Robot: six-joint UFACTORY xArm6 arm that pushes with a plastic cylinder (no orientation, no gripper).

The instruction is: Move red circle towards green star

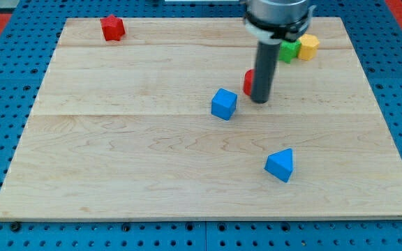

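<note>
The red circle (247, 81) lies near the middle of the board, mostly hidden behind my rod; only its left edge shows. My tip (259, 101) rests on the board touching or just beside the circle's right and lower side. The green block (289, 49), its star shape hard to make out, sits up and to the right, partly hidden by the arm, with a yellow block (308, 46) against its right side.
A blue cube (223, 104) lies just left of my tip. A blue triangular block (280, 164) lies toward the view's bottom. A red block (112, 28) sits at the top left. The wooden board (117, 160) rests on a blue perforated table.
</note>
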